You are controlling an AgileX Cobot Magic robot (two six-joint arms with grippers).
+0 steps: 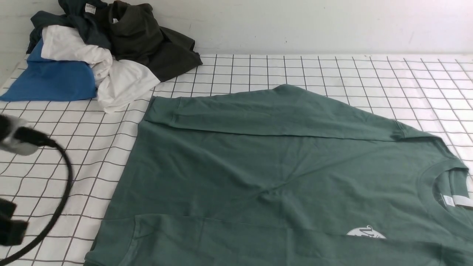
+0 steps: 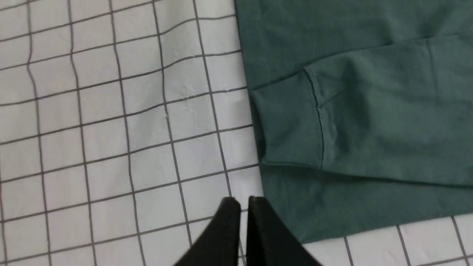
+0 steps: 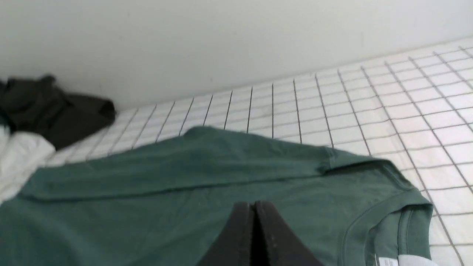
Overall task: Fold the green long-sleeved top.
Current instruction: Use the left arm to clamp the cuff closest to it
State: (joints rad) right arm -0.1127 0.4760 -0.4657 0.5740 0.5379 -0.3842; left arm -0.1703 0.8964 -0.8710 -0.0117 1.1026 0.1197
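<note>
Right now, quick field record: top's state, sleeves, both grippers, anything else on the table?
top: green long-sleeved top flat on grid cloth, collar toward robot's right
sleeves: far sleeve and near sleeve both folded across the body
left gripper: almost shut, empty, at the top's edge by the near cuff
right gripper: shut, empty, over the body
clutter: clothes pile, far left

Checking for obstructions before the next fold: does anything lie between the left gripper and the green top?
Nothing visible does. The left gripper, fingers nearly together, is over bare checked cloth right at the edge of the green top. The pile of other clothes lies at the far left corner.
</note>
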